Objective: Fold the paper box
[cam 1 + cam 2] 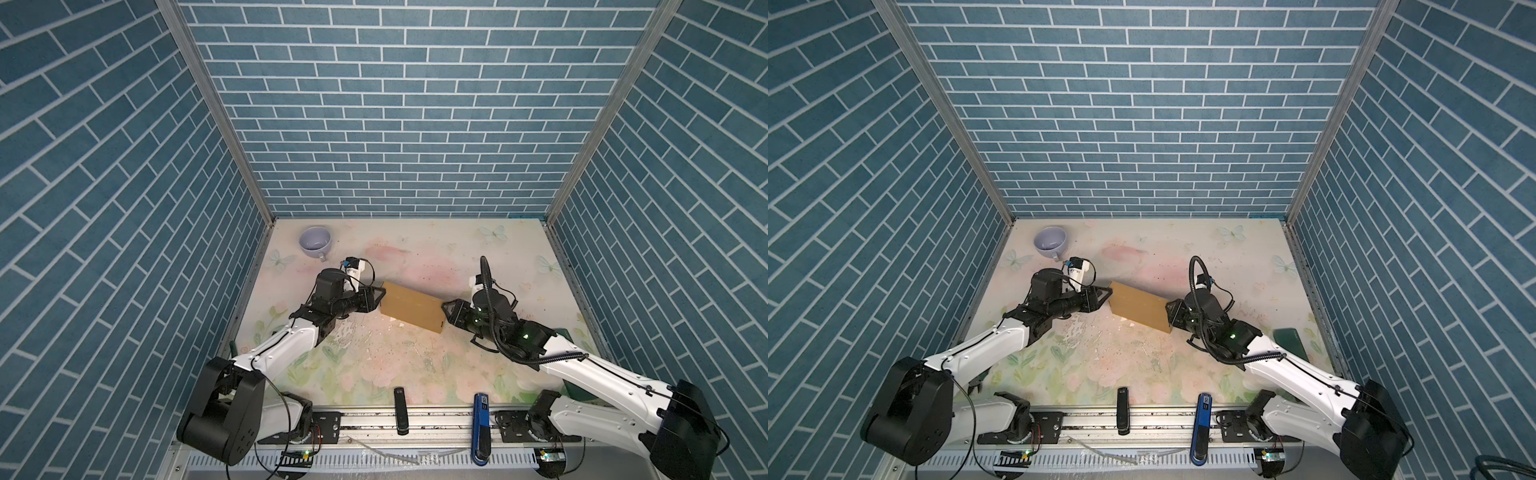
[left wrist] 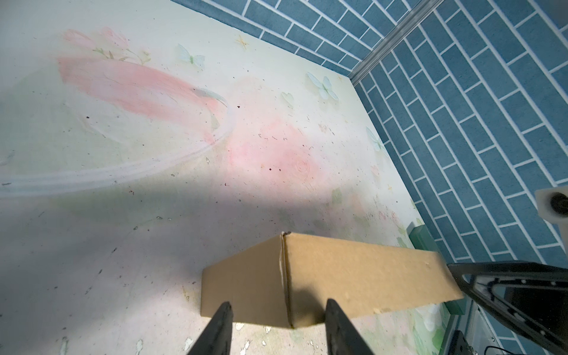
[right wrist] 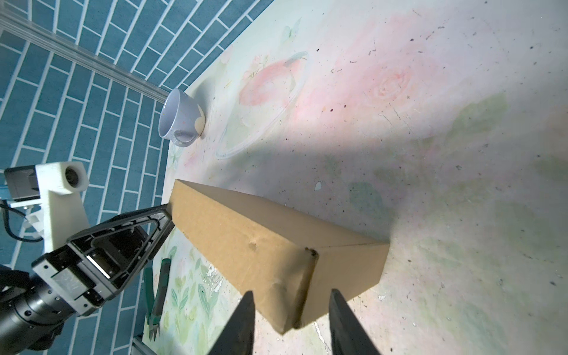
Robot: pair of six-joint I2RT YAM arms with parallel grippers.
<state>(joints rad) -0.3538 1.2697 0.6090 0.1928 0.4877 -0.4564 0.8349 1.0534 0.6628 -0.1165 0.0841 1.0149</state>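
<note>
The box lies closed in the middle of the table, slanting from far left to near right, with a gripper at each end. The wrist views show what the top views hide: the left gripper and right gripper each stand parted astride a box corner, clamping nothing. The right wrist view also shows pliers plainly at the left edge. The cup sits far left.

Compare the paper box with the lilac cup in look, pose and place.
The paper box is tan, flat-sided and closed; the cup is pale lilac, round and open-topped. The paper box lies mid-table between the left tool and right tool; the cup stands upright in the far left corner, clear of both. Each rests on the floral table.
</note>
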